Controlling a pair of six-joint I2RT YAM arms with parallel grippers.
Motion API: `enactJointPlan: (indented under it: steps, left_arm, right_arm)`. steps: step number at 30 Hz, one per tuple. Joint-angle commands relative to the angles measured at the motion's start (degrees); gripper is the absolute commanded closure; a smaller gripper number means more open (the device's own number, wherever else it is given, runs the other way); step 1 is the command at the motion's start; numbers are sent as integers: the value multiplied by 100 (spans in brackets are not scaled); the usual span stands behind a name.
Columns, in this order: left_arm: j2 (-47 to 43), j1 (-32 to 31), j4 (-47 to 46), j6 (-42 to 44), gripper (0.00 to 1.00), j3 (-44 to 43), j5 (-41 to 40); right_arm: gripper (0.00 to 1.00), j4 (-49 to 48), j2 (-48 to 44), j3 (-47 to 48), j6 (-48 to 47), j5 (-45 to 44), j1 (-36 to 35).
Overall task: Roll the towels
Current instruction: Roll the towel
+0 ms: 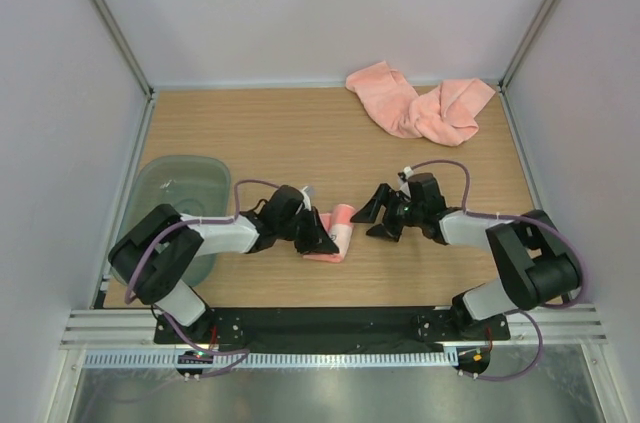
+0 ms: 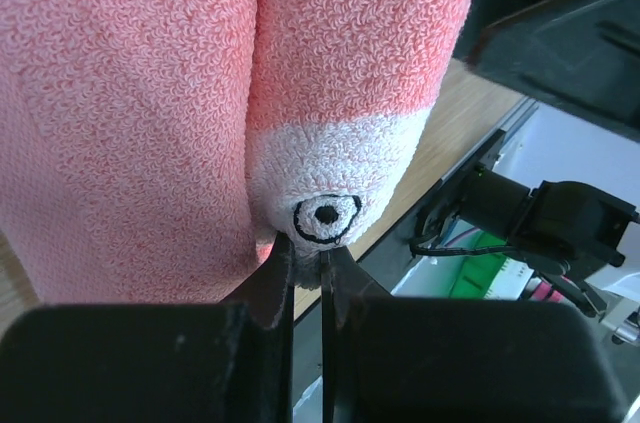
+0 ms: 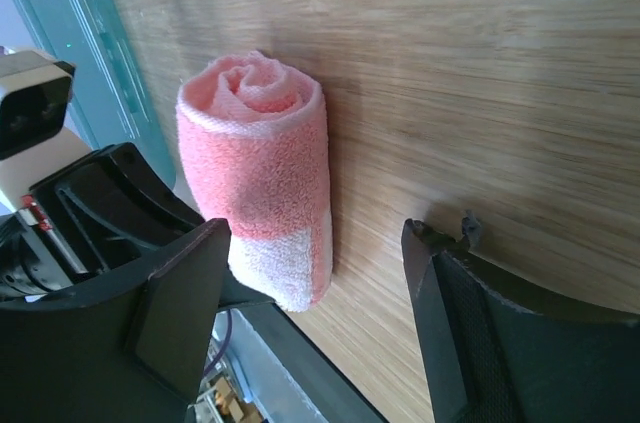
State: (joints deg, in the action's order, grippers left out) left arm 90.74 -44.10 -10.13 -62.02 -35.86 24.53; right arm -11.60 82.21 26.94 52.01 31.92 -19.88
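Roll (image 1: 340, 231) on the table (image 1: 300, 133) near its front edge, a claw on either side.

My left claw (image 1: 322, 241) is at the roll's pale end with its fingers (image 2: 275, 293) pressed almost together. From the left wrist I can't tell whether any cloth is caught between them. My right claw (image 1: 373, 215) is spread wide, just beside the roll and not touching it, and its wrist view shows the spiral end in plain view. There is open wood behind both claws up to a loose pile (image 1: 420, 105) of towels in the back right corner. The tray (image 1: 150, 178) lies along the left edge, beside my left arm. The roll's white band (image 2: 350, 158) carries the only mark (image 2: 325, 213), a black stitched ring round a dot.
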Motion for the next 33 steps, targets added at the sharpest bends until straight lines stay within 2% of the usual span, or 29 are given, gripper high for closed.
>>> enactJointPlan:
  steps: [1,8,10,14,17,20,23,26,30,33]
  left_arm:
    - [94,41,-59,-162,100,202,271]
    - [-21,85,-42,5,100,202,394]
    - [-30,86,-77,84,100,219,438]
    - [-56,94,19,313,100,141,491]
    - [31,103,204,629,100,-52,570]
    - [111,94,792,1128,98,-290,448]
    - [190,86,1503,1664,96,-685,228]
    - [347,77,2189,2087,94,-1177,-18]
    - [532,-2,2770,2702,94,-1748,-344]
    - [725,-212,2981,2870,91,-2117,-746]
  right_arm:
    - [25,-853,312,179,99,-28,-288]
    - [32,-1257,866,347,195,-283,-798]
    - [37,-1407,998,347,222,-309,-851]
    - [50,-1582,1104,373,266,-336,-921]
    - [72,-1609,1043,400,275,-371,-948]
    - [83,-1443,798,391,240,-519,-948]
    - [88,-908,368,391,82,-835,-948]
    - [92,93,-194,417,-146,-1475,-948]
    - [96,2094,-1003,488,-261,-2591,-948]
    - [96,2958,-1286,567,-165,-2989,-956]
